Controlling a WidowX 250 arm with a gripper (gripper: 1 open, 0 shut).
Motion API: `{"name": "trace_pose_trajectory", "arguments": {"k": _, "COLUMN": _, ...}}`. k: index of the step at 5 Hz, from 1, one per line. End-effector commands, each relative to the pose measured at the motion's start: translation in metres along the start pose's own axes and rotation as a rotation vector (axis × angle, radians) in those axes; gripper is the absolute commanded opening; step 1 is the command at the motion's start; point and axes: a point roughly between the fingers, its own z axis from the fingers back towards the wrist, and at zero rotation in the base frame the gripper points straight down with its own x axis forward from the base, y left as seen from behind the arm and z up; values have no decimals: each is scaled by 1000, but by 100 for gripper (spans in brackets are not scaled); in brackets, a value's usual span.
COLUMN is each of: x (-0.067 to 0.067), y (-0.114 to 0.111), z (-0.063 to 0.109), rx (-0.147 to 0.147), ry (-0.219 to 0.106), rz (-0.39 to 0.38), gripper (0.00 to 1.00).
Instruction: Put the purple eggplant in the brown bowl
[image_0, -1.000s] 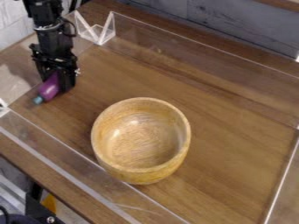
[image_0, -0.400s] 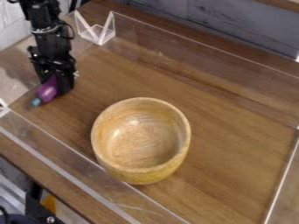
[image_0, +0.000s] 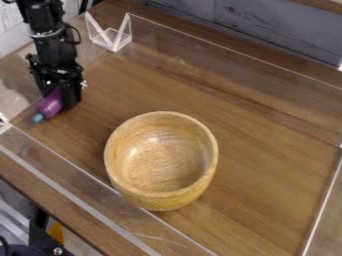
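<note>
Nearest, by the bench's (image_0: 254, 110) near edge at the lower left, sit some dark parts (image_0: 27, 249), cut off by the picture's border, their purpose unclear. A little farther in, the brown bowl (image_0: 162, 160) stands upright near the middle of the bench's near side, its mouth up and its inside bare, so it looks ready to receive something. Beyond it, toward the left edge, the purple eggplant (image_0: 52, 103) lies well apart from the bowl, its blue-green end pointing to the near left. The gripper (image_0: 59, 91) is clenched on it, apparently gripping the upper part so that a lift can follow; whether the eggplant touches the bench there I cannot tell. Farther back, close to the arm, is a clear angular piece (image_0: 111, 33), its use uncertain. I can read no brand, label or writing anywhere.
</note>
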Motion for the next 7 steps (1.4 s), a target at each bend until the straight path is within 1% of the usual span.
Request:
{"name": "trace_pose_trajectory", "arguments": {"k": 1, "x": 2, "y": -5, "z": 30, "rx": 43, "ry": -61, "rz": -5, "gripper": 0}}
{"name": "trace_pose_trajectory", "arguments": {"k": 2, "x": 5, "y": -10, "z": 33, "rx": 46, "ry": -61, "rz": -32, "gripper": 0}}
{"name": "trace_pose_trajectory", "arguments": {"k": 3, "x": 7, "y": -21, "z": 36, "rx": 48, "ry": -62, "rz": -67, "gripper": 0}}
{"name": "trace_pose_trajectory", "arguments": {"k": 5, "x": -1, "y": -56, "z": 39, "rx": 45, "ry": -72, "rz": -58, "gripper": 0}}
{"name": "trace_pose_trajectory", "arguments": {"k": 6, "x": -3, "y": -68, "z": 52, "rx": 48, "ry": -88, "rz": -47, "gripper": 0}}
{"name": "trace_pose_trajectory", "arguments": {"k": 7, "x": -5, "y": -75, "z": 59, "rx": 47, "ry": -98, "rz": -34, "gripper": 0}}
